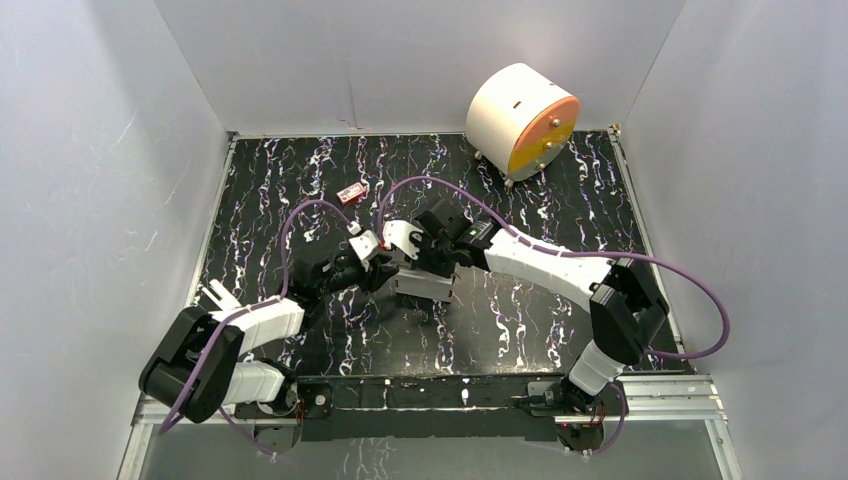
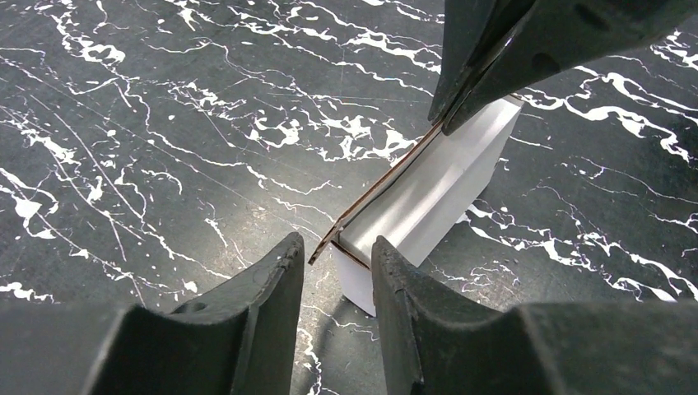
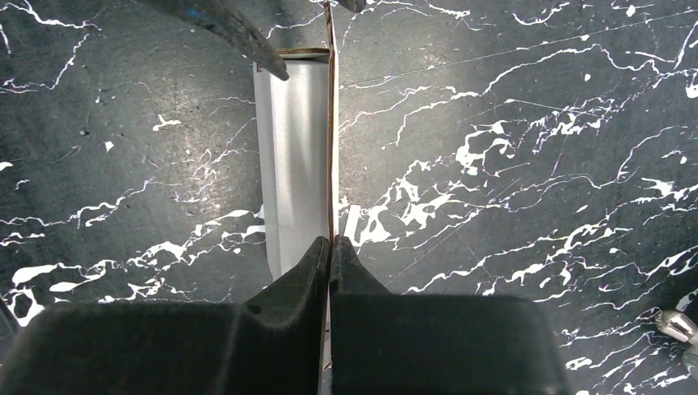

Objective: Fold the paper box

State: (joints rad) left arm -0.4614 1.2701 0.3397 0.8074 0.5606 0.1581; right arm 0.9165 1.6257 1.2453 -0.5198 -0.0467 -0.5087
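At the bottom edge of the right wrist view, the right gripper [image 3: 330, 251] is pinched tight on the thin upright flap [image 3: 332, 123] of the paper box [image 3: 292, 156], with no gap between its fingers. The left gripper [image 2: 337, 276] is partly open at the box's other end, its fingers apart around the near corner and holding nothing that I can see. The box is held mid-frame just above the marbled black table [image 1: 560, 200]. I'd call it partly done: the walls are up and it reads as a long open trough, but that flap is not yet folded over and tucked in. A white drum [image 1: 522, 120] sits upper right, well apart.
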